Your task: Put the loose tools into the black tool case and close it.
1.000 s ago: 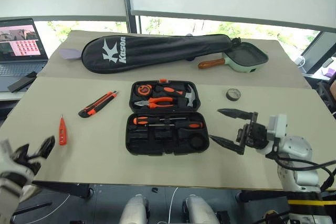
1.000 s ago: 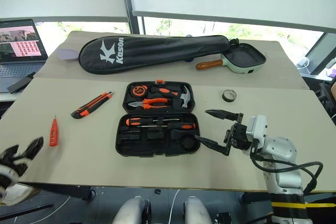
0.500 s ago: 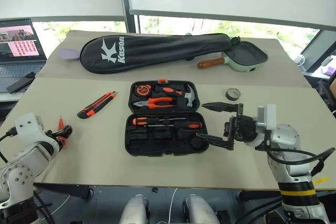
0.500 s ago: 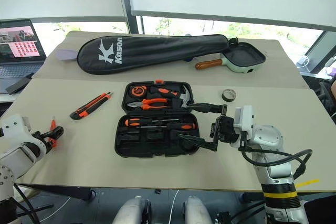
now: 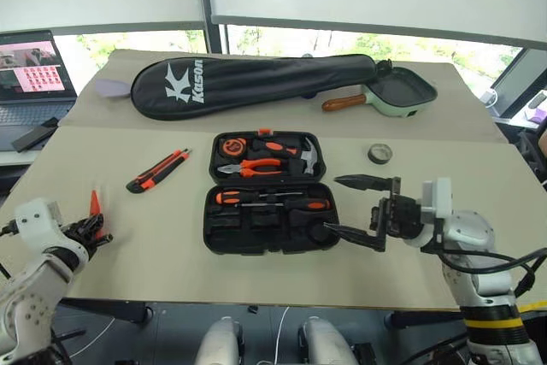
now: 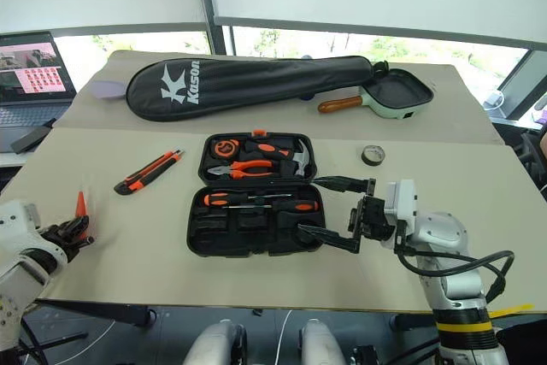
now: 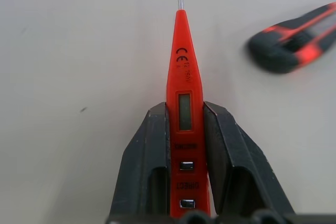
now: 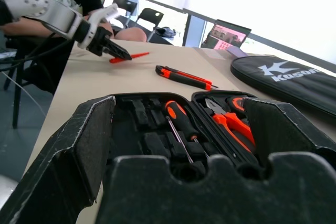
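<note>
Left claw [image 7: 185,145] clamped on tester screwdriver [image 7: 182,103]; right claw [image 5: 366,208] wide. Advise lifting level, seating in 1 free slot of tool case [image 5: 267,221].

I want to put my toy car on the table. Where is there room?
Bare patches: between the utility knife and the black tool case, and right of the tape roll. Crowded along the far edge: racket bag and pan.
</note>
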Controlling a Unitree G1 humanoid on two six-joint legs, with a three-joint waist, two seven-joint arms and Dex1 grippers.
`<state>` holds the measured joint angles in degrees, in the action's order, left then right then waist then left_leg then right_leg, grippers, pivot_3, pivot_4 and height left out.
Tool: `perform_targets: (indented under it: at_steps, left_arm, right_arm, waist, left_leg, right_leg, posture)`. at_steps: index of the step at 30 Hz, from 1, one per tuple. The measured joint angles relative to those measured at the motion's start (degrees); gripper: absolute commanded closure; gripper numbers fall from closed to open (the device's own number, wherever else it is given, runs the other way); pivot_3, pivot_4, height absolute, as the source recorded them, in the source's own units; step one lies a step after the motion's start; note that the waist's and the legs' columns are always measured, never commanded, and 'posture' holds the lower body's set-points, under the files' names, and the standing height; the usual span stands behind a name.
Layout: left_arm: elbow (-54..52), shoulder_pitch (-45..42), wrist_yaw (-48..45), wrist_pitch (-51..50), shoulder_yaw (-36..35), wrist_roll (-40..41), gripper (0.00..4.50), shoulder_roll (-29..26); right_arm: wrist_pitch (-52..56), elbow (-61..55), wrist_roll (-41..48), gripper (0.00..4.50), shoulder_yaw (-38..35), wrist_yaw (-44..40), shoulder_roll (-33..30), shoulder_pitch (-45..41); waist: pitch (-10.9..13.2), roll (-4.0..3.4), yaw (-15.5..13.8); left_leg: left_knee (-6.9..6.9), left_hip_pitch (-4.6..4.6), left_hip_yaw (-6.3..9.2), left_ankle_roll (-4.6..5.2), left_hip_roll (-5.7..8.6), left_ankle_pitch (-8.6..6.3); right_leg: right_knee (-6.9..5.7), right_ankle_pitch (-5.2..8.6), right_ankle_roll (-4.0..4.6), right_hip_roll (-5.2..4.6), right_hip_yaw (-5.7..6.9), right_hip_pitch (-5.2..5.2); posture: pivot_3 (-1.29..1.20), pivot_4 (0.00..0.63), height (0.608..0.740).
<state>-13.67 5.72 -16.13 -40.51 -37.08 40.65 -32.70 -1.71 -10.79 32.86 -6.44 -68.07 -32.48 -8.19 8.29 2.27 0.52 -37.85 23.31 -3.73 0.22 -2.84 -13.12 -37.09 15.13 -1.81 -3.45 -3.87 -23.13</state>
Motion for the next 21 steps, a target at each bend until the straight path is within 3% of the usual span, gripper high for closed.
perform_targets:
  at_steps: [3, 6, 8, 12, 16, 21]
  left_arm:
    - [-1.8, -1.1, -12.2, 9.0, 2.6, -2.0, 4.06, -5.8]
    - [-2.2, -6.2, -28.6, 20.9, 14.0, -9.2, 4.06, -15.2]
    - [-0.5, -12.0, -37.4, 27.5, 23.0, -13.7, 4.06, -17.0]
    - [6.3, -25.0, -48.6, 32.7, 39.1, -21.7, 4.06, -16.5]
    - [12.6, -36.7, -53.6, 32.5, 52.3, -32.1, 4.06, -14.1]
    - [17.0, -40.2, -53.5, 32.8, 57.5, -39.1, 4.06, -11.3]
  right_arm:
    - [0.7, -0.6, 0.0, 0.00, -2.5, 0.6, -2.7, 2.6]
    - [0.8, -0.3, -0.8, 0.00, -3.6, -0.1, -5.9, 6.0]
    - [0.8, 0.3, -1.4, 0.00, -4.1, -0.3, -6.7, 7.2]
    - [1.0, -0.2, -1.4, 0.00, -4.9, 0.5, -6.9, 8.8]
    - [2.8, -4.5, -0.6, 0.00, -5.2, 2.0, -6.9, 11.1]
    - [4.7, -7.3, -0.1, 0.00, -5.7, 4.3, -7.0, 12.8]
  waist:
    - [0.0, 0.06, -0.8]
    - [0.0, -0.02, -1.3]
    - [0.0, -0.10, -1.2]
    - [0.0, -0.09, -0.6]
    - [0.0, -0.10, -0.3]
    - [0.0, -0.07, 0.0]
  left_leg:
    - [0.00, 0.01, -0.06, -0.01, 0.03, 0.00]
    - [0.00, 0.00, -0.46, -0.01, 0.06, 0.01]
    - [0.00, 0.02, -0.62, 0.01, 0.04, 0.01]
    - [0.00, 0.13, -0.58, 0.05, 0.04, 0.03]
    - [-0.01, 0.22, -0.47, 0.07, 0.04, 0.02]
    - [-0.11, 0.33, -0.33, 0.10, 0.05, 0.00]
  right_leg:
    - [0.09, 0.01, 0.02, -0.07, 0.03, 0.04]
    - [0.26, 0.19, 0.35, -0.12, -0.02, 0.10]
    - [0.31, 0.15, 0.29, -0.09, -0.07, 0.10]
    - [0.22, -0.03, -0.07, 0.25, -0.09, 0.00]
    - [0.20, -0.01, -0.10, 0.38, -0.15, -0.08]
    - [0.20, 0.02, -0.16, 0.35, -0.06, -0.04]
  posture:
    - [0.00, 0.150, 0.740]
    - [0.00, 0.150, 0.740]
    - [0.00, 0.150, 0.740]
    - [0.00, 0.150, 0.740]
    - [0.00, 0.150, 0.740]
    - [0.00, 0.150, 0.740]
